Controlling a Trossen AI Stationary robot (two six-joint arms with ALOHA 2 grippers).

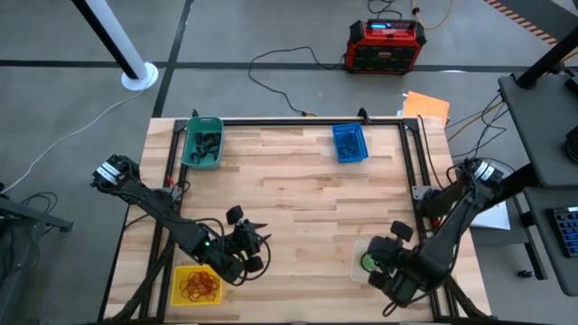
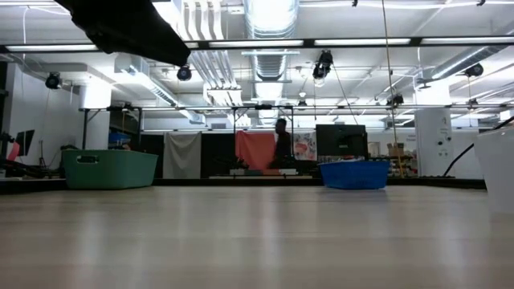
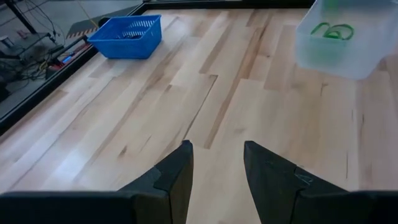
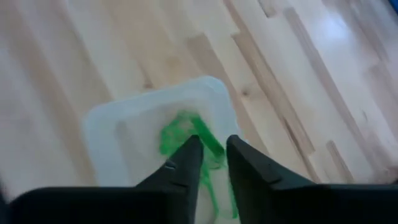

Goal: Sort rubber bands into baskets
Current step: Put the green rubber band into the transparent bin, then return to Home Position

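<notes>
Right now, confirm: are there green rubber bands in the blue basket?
No. The green rubber bands lie in the clear basket; the blue basket shows none.

I'm seeing even, bright light coming from ceiling strip lights [image 2: 353, 42], glaring white in the low view. The counter [image 2: 257, 241] is showing a soft sheen. My right wrist view is blurring heavily; shadows are staying faint everywhere.

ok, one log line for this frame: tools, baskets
right tool: over clear basket, jaws slightly apart, green bands below | left tool: open, empty, beside yellow basket | table centre bare
</notes>
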